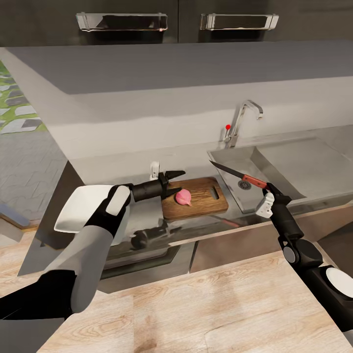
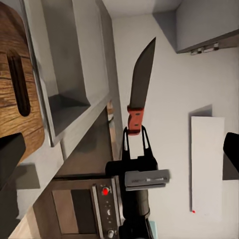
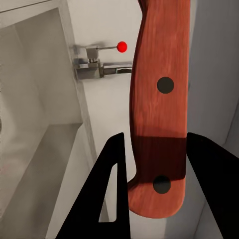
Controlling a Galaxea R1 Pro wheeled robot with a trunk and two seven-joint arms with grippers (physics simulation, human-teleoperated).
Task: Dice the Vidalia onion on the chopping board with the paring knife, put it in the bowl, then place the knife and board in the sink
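The pinkish Vidalia onion (image 1: 183, 196) lies on the brown chopping board (image 1: 202, 198) on the grey countertop (image 1: 113, 169). My left gripper (image 1: 181, 182) hangs open just left of the onion, holding nothing. My right gripper (image 1: 268, 188) is shut on the red handle of the paring knife (image 1: 240, 175), whose dark blade points left over the sink (image 1: 234, 165). The left wrist view shows the knife (image 2: 141, 84) in the right gripper (image 2: 135, 142) and the board (image 2: 17, 99). The right wrist view has the handle (image 3: 159, 99) between the fingers (image 3: 115, 189). The white bowl (image 1: 81, 208) sits at the left.
The chrome tap (image 1: 243, 117) with its red knob (image 1: 228, 127) stands behind the basin, and a steel drainboard (image 1: 304, 162) lies to its right. Dark upper cabinets (image 1: 121, 21) hang above. An oven front (image 2: 84, 209) is below the counter. Wood floor (image 1: 196, 304) lies underfoot.
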